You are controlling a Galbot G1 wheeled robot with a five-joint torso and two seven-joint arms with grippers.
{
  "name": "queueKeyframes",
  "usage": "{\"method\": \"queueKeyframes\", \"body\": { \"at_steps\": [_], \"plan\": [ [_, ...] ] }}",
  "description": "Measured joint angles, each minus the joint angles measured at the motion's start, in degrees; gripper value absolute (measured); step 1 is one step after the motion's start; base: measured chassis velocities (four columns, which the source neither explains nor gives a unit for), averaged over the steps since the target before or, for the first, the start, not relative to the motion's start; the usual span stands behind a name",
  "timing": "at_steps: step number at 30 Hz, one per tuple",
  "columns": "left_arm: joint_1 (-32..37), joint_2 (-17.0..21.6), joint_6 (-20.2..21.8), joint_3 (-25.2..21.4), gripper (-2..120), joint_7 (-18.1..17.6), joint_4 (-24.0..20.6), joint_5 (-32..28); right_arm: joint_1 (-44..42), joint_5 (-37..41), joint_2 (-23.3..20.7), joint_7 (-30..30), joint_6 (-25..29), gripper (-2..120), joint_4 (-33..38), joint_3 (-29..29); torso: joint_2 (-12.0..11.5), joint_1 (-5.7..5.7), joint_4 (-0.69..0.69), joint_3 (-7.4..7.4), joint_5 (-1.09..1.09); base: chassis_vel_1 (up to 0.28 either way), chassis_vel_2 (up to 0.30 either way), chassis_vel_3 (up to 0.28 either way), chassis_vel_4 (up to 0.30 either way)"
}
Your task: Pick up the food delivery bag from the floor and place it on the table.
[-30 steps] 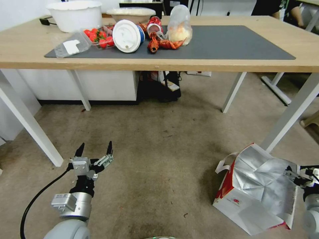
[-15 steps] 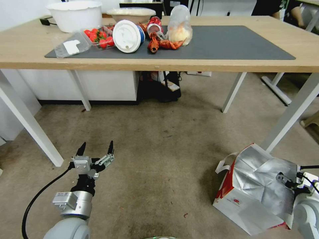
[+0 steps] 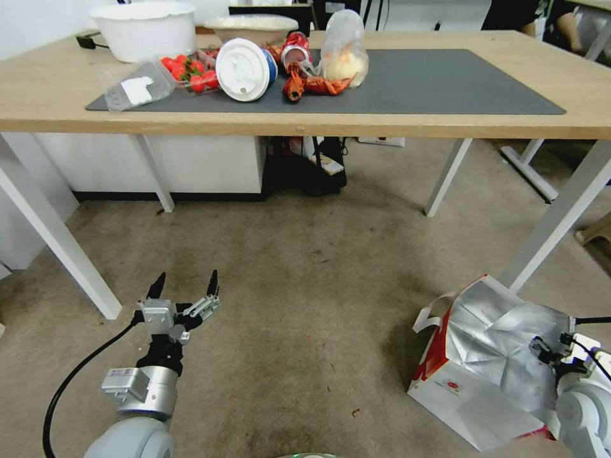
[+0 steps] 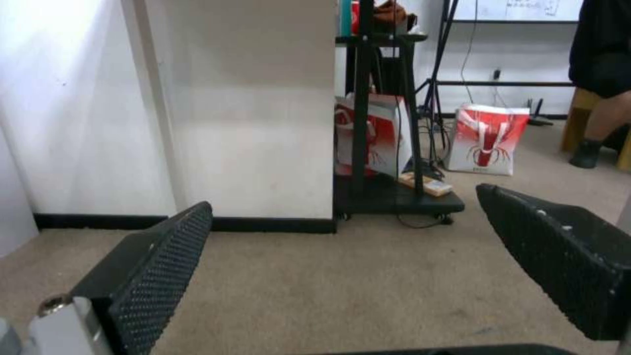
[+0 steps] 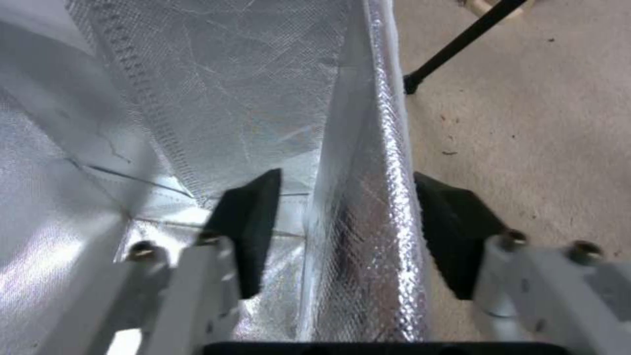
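Bag position first: we find the food delivery bag (image 3: 493, 362) on the floor (image 3: 305, 299) at about 4 o'clock in the head view, standing upright, foil lining facing up, beside a white leg of the table (image 3: 318, 121).

We see the right gripper (image 3: 548, 356) at the bag's open mouth. In the right wrist view its fingers (image 5: 250, 227) straddle one foil-lined wall of the bag (image 5: 368, 197), one finger inside, the other outside over bare floor (image 5: 526, 123). The jaws stand apart, with a gap on either side of the wall; they are not closed on it.

We note the left gripper (image 3: 183, 286) low over the floor at about 7 o'clock, jaws wide, holding nothing.

On the table's grey mat (image 3: 445, 83) lie a lidded cup (image 3: 245, 69) and a tray of tomatoes (image 3: 188, 71), both around 11 o'clock.
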Motion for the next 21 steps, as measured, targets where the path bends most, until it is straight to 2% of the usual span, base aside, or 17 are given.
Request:
{"method": "queueKeyframes", "body": {
  "at_steps": [2, 4, 7, 8, 10, 12, 13, 21],
  "plan": [
    [0.0, 0.0, -0.1, 0.0, 100, 0.0, 0.0, 0.0, -0.1, 0.0, 0.0, -0.1, 0.0, 37, 0.0, 0.1, 0.0, 0.00, 0.00, 0.00, 0.00, 0.000, 0.000, 0.000, 0.000],
    [0.0, 0.0, -0.1, 0.0, 100, 0.1, 0.0, 0.0, -0.1, 0.0, 0.0, -0.1, 0.1, 34, 0.0, 0.1, 0.0, 0.00, 0.00, 0.00, 0.00, 0.000, 0.000, 0.000, 0.000],
    [0.0, 0.0, -0.1, 0.0, 100, 0.1, 0.0, 0.0, -0.3, -0.1, 0.0, -0.3, 0.1, 17, 0.0, 0.2, 0.0, 0.00, 0.00, 0.00, 0.00, 0.000, 0.000, 0.000, 0.000],
    [0.0, 0.0, -0.1, 0.0, 100, 0.1, 0.0, 0.0, -0.3, -0.1, 0.0, -0.3, 0.1, 17, 0.0, 0.2, 0.0, 0.00, 0.00, 0.00, 0.00, 0.000, 0.000, 0.000, 0.000],
    [0.1, 0.0, -0.1, 0.0, 100, 0.1, 0.0, 0.0, -0.3, -0.1, 0.0, -0.3, 0.2, 7, 0.0, 0.2, 0.0, 0.01, 0.00, 0.00, 0.00, 0.000, 0.000, 0.000, 0.000],
    [0.1, 0.0, -0.2, 0.0, 100, 0.1, 0.0, 0.0, -0.3, -0.1, -0.1, -0.3, 0.2, 6, 0.0, 0.2, 0.0, 0.00, 0.00, 0.00, 0.00, 0.000, 0.000, 0.000, 0.000],
    [0.1, 0.0, -0.2, 0.0, 100, 0.1, -0.1, 0.0, -0.4, -0.1, -0.1, -0.5, 0.4, 0, 0.0, 0.2, 0.0, 0.01, 0.00, 0.00, 0.00, 0.000, 0.000, 0.000, 0.000],
    [0.1, -0.1, -0.2, 0.0, 100, 0.1, -0.1, 0.0, -1.8, 3.6, -0.2, -2.7, 0.7, 0, 4.0, 0.2, 0.0, 0.00, 0.00, 0.00, 0.00, 0.000, 0.000, 0.000, 0.000]
  ]
}}
